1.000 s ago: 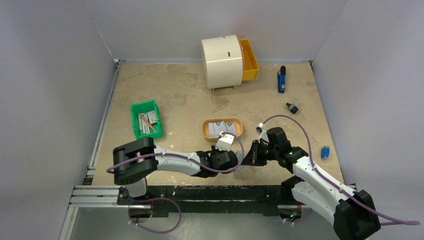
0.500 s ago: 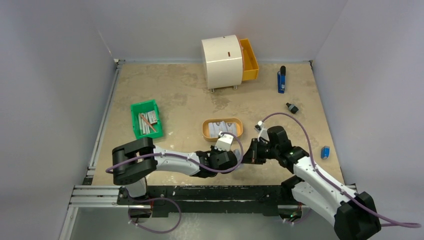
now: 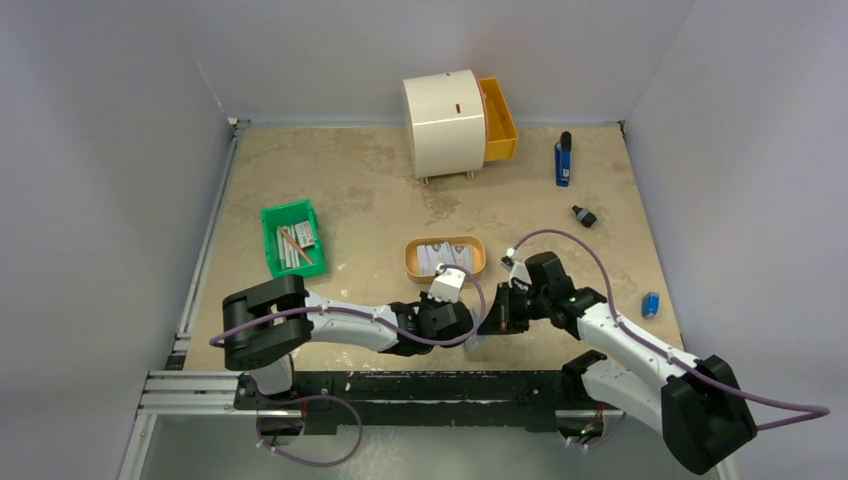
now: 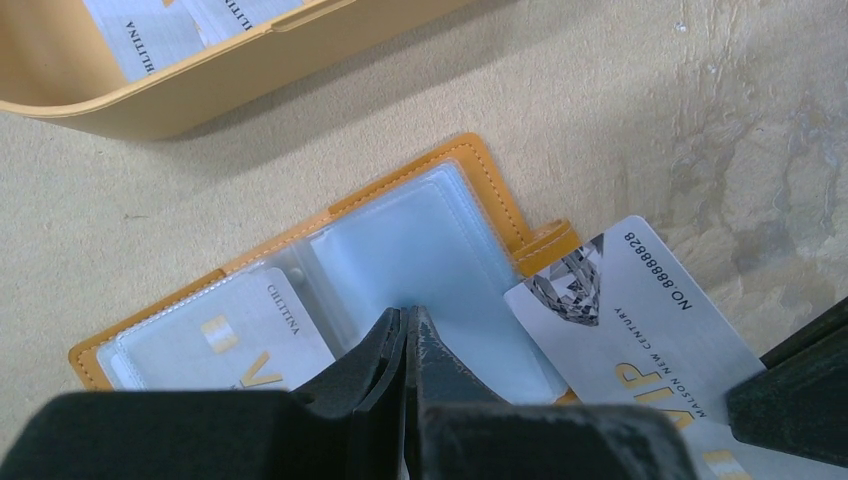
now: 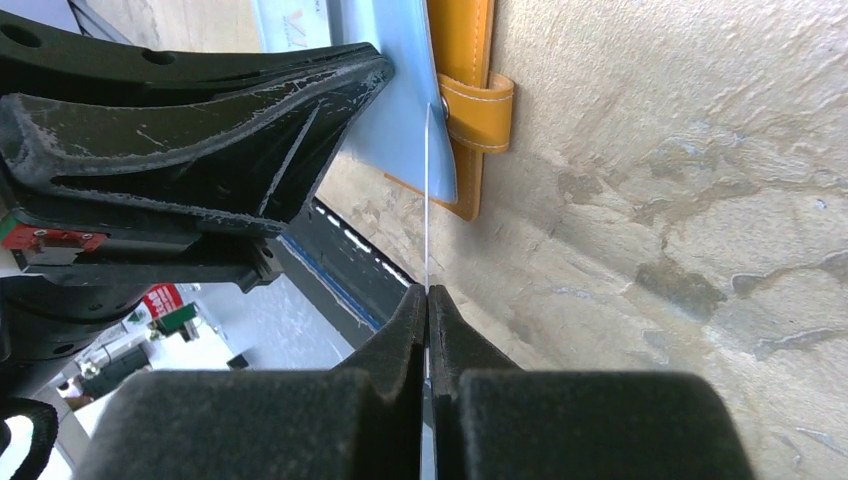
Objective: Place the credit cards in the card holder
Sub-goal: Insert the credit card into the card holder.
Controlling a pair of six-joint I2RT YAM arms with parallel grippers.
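Where the tabletop (image 3: 350, 190) nears its left rail, carries a green bin (image 3: 293, 238) of grey bars and sticks. Next right: left arm (image 3: 350, 322) stretched low along the near edge, ending in the left gripper (image 4: 408, 316). Fully closed, both tips together and pressed down on a clear plastic sleeve (image 4: 450, 320). Cannot tell whether any film is pinched between them; otherwise holding nothing.

Under those tips, open and flat on the table: the tan card holder (image 4: 370, 250), stitched orange-brown border around transparent pockets. Already holds one pale credit card (image 4: 240, 335) in the pocket left of the tips, gold mark and small print showing through. Just behind the holder, apart from it: a tan oval tray (image 4: 200, 95) with more loose credit cards (image 3: 440, 257) inside. Farther back, near the rear wall: a cream round cabinet (image 3: 443, 122) with an orange drawer (image 3: 498, 118) pulled out on its right.

At the holder's right edge, beside the snap tab (image 4: 545, 245): one corner of a white VIP card (image 4: 640, 330) printed with a diamond and a number. Overlaps the outer pocket, though cannot tell whether inside it or on top. Pinched at its far end by the right gripper (image 5: 428, 298), clamped tight on the thin card, seen edge-on from the right wrist.

Well to the right, scattered apart: a blue-and-black tool (image 3: 563, 160), a small black piece (image 3: 584, 215), a small blue object (image 3: 651, 304).
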